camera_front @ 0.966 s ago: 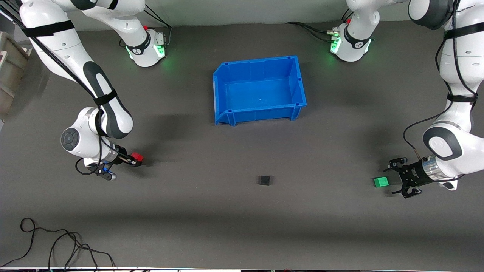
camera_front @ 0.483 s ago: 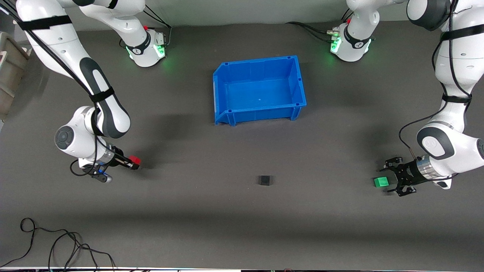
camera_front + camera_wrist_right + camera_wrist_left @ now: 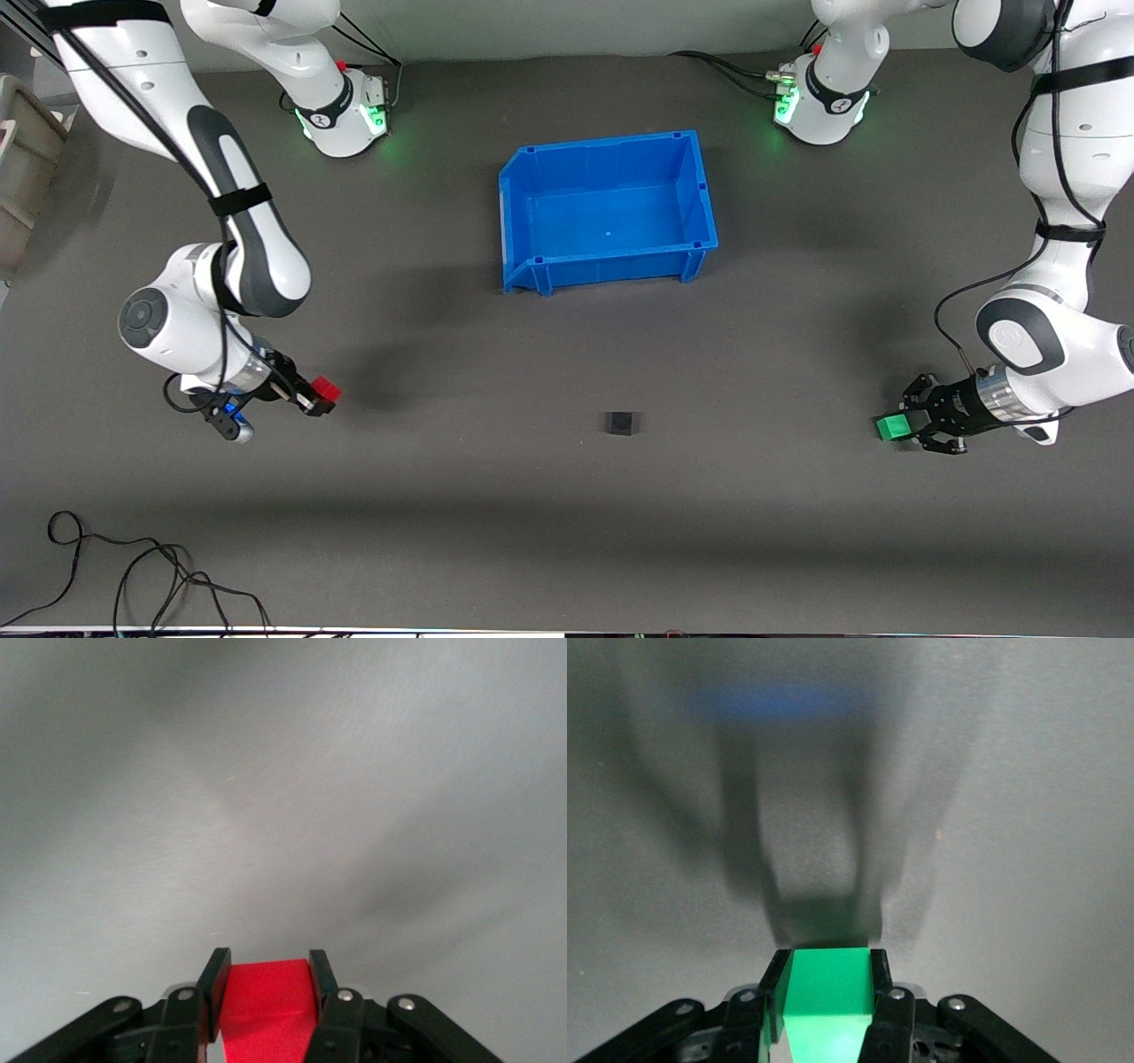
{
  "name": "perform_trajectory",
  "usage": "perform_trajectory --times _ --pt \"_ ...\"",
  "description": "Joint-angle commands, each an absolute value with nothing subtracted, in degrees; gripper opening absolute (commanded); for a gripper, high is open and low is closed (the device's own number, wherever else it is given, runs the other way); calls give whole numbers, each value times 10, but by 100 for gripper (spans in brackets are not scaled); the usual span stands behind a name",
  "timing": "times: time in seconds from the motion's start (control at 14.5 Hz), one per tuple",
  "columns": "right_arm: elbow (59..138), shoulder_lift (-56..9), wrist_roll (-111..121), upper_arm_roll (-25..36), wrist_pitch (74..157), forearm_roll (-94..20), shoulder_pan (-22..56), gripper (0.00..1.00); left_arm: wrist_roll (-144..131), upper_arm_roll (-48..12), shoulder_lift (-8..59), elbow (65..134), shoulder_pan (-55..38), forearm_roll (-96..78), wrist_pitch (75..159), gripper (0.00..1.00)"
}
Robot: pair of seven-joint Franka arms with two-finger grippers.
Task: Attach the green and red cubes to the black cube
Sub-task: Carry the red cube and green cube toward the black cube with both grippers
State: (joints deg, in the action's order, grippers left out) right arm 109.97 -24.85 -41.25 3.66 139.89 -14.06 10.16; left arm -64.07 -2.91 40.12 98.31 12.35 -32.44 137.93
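The black cube sits alone on the grey mat, between the two grippers and nearer the front camera than the blue bin. My right gripper is shut on the red cube and holds it well above the mat toward the right arm's end; the right wrist view shows the red cube between the fingers. My left gripper is shut on the green cube, low at the mat toward the left arm's end; the left wrist view shows the green cube between the fingers.
An empty blue bin stands mid-table, nearer the arm bases. A black cable lies on the mat near the front edge at the right arm's end. A beige container sits off the mat's edge there.
My left gripper's fingers have closed on the green cube. My right gripper has moved a little toward the front camera with the red cube in it.
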Motion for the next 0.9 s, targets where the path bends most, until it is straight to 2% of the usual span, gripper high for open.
perform_trajectory --times 0.0,0.21,0.34,0.55,0.83 --pt "1029 -285 -561 40 1363 -154 137 0 -649 -34 366 972 119 -333 1341 6" --pt "962 -327 -793 40 1360 -155 178 0 -649 -67 343 960 114 -328 1275 6" --pt "915 -357 -895 40 1354 -155 205 0 -664 -79 335 964 68 -326 1275 6" --pt "832 -402 -1024 40 1304 -155 231 0 -754 -77 344 965 -29 -326 1333 6" --pt "806 -424 -1153 40 1297 -155 269 0 -840 -75 370 964 -124 -324 1415 6"
